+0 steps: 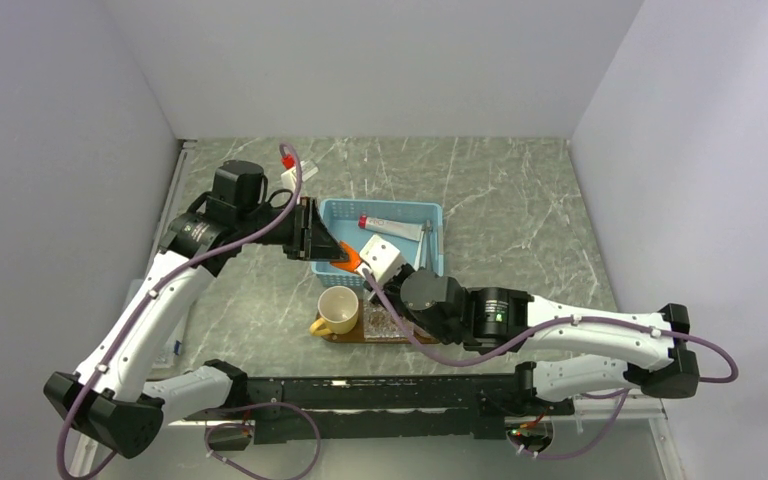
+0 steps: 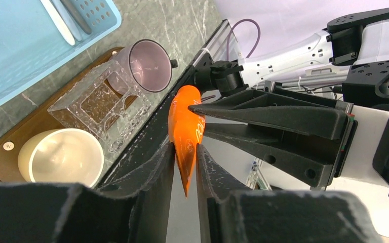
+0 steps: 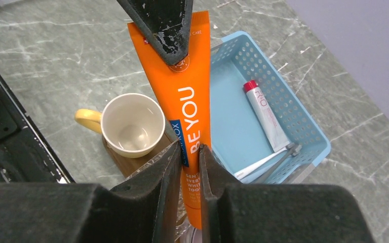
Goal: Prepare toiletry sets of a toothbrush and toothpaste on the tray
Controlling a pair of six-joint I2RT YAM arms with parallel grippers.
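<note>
The orange toothpaste tube (image 1: pixel 348 258) hangs in the air between both arms, over the near-left corner of the blue basket. My left gripper (image 2: pixel 185 147) is shut on the tube's flat crimped end (image 2: pixel 185 126). My right gripper (image 3: pixel 187 147) is shut on the lower half of the tube (image 3: pixel 185 96), and one left finger (image 3: pixel 164 25) covers its top. A white tube with a red cap (image 3: pixel 266 114) and thin pale toothbrushes (image 3: pixel 263 162) lie in the basket. The brown wooden tray (image 2: pixel 30 124) sits below, near the table's front edge.
The blue basket (image 1: pixel 430 210) stands mid-table behind the tray. On the tray are a cream mug with a yellow handle (image 1: pixel 338 310), a clear acrylic holder (image 2: pixel 101 104) and a mauve mug with a dark handle. A small white item with a red cap (image 1: pixel 290 168) lies at the back left.
</note>
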